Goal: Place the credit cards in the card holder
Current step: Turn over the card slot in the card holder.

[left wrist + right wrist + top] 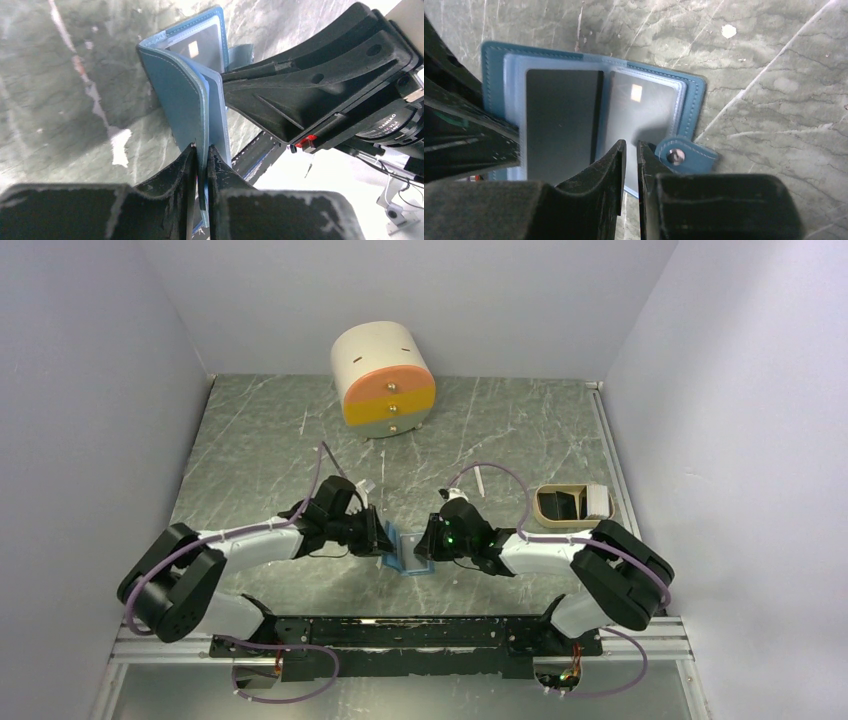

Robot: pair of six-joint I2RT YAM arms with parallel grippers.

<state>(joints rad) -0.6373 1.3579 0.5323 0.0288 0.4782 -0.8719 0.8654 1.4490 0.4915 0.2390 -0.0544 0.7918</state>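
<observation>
Marbled grey-green table [250, 440] boxed in by pale walls, viewed from above and from both wrists. At left, left arm [250, 545] reaching inward toward the table's middle, left jaws clenched on the edge of the teal outer cover of the card holder [172, 95]. Behind, toward the back wall, cream drum-shaped drawer unit [385, 380] with orange and yellow fronts, well apart from both arms. At centre, near the front edge, card holder held open like a book between the two arms, lighter blue lining and clear pockets facing the right wrist camera; impossible to tell whether touching the table. One dark credit card [561, 125] already seated in the left clear pocket; a greyer, glare-struck panel in the neighbouring pocket, contents not clear. Teal snap tab [679, 156] jutting from the holder's right edge, just beside the right fingers. Right arm [540, 555] reaching in from the opposite side, right jaws nearly closed, just over the clear pocket, nothing pinched between them. At far right, beige oval tray [570, 505] with dark interior, near the wall.
</observation>
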